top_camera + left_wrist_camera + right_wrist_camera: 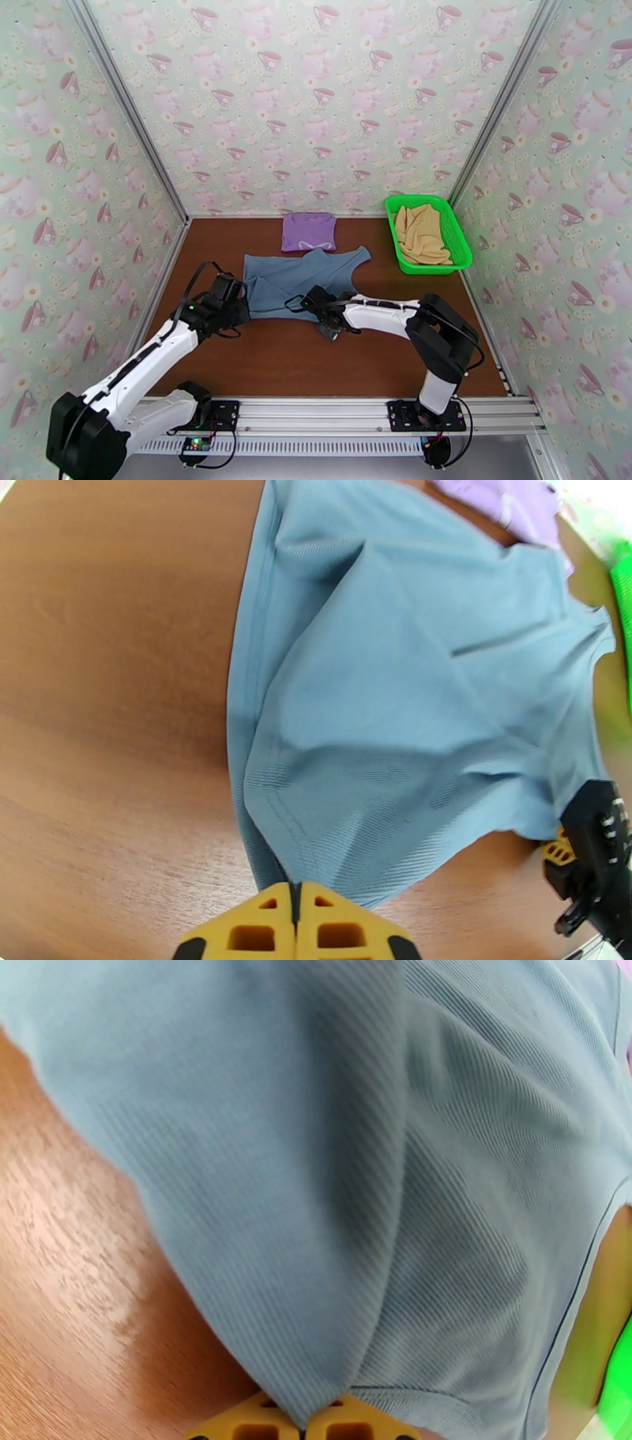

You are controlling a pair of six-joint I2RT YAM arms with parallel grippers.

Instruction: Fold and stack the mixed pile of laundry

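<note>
A slate blue-grey tank top (300, 280) lies spread on the brown table, straps pointing right. My left gripper (237, 306) is shut on its near left hem corner; in the left wrist view the yellow fingertips (294, 922) pinch the blue-grey fabric (411, 685). My right gripper (325, 314) is shut on the near side edge by the armhole, where the blue-grey cloth (355, 1157) bunches between its yellow fingertips (316, 1422). A folded lilac purple garment (309, 230) rests behind the tank top. The tan-yellow garment (421, 234) lies crumpled in the green basket (462, 253).
The green mesh basket stands at the back right, by the right wall. Patterned walls enclose the table on three sides. Bare brown tabletop (316, 363) stretches between the tank top and the arm bases.
</note>
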